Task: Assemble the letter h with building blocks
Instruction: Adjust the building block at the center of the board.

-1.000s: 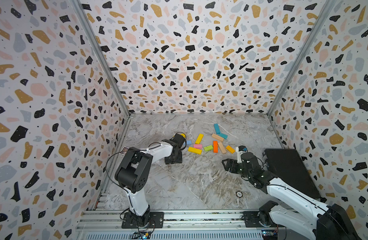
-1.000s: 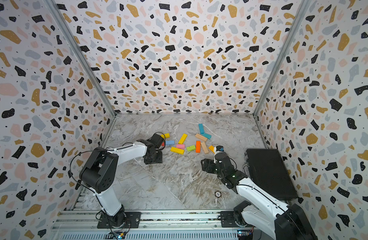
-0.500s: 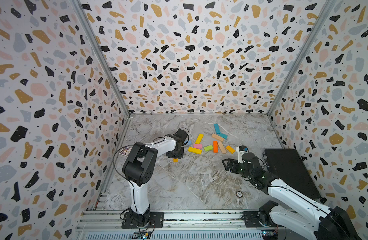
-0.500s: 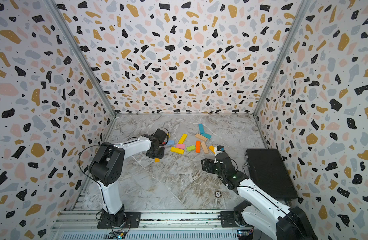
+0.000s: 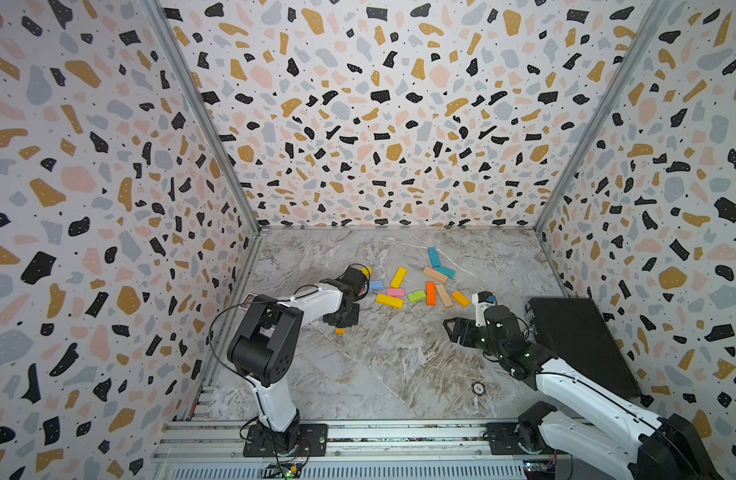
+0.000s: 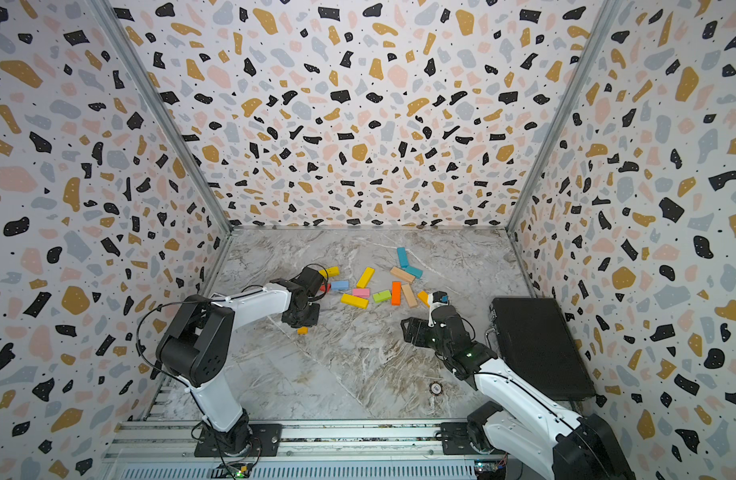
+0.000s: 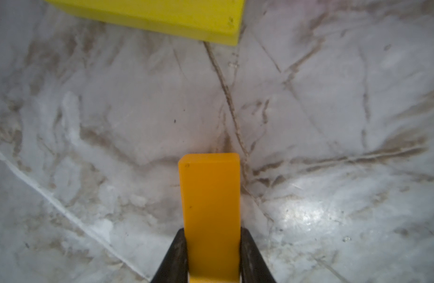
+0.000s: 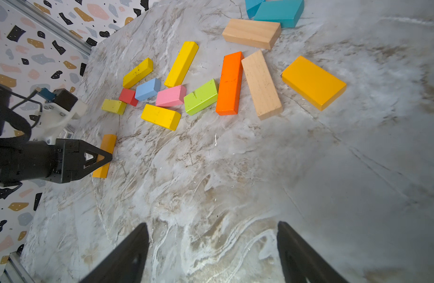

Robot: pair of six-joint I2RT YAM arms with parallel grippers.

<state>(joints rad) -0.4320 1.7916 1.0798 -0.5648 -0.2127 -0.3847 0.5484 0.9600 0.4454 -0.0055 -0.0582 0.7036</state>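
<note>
A: How is the light?
B: Bright and even in both top views, coming from above; shadows on the marble floor (image 5: 391,365) are faint and short.
A: Glare?
B: A white sheen on the floor in the left wrist view, beside the amber block (image 7: 211,201). The yellow block (image 7: 149,14) at the frame's edge looks soft.
A: And the right wrist view?
B: Sharp in the middle, greyer and hazier toward one side; the right gripper (image 8: 212,224), close to the lens, is blurred.

Building blocks (image 5: 416,296): colourful bars, long and short, scattered flat on desk (image 5: 399,357). Amber bar (image 7: 211,196) apart from cluster, pinched in left end effector (image 7: 213,234).
</note>
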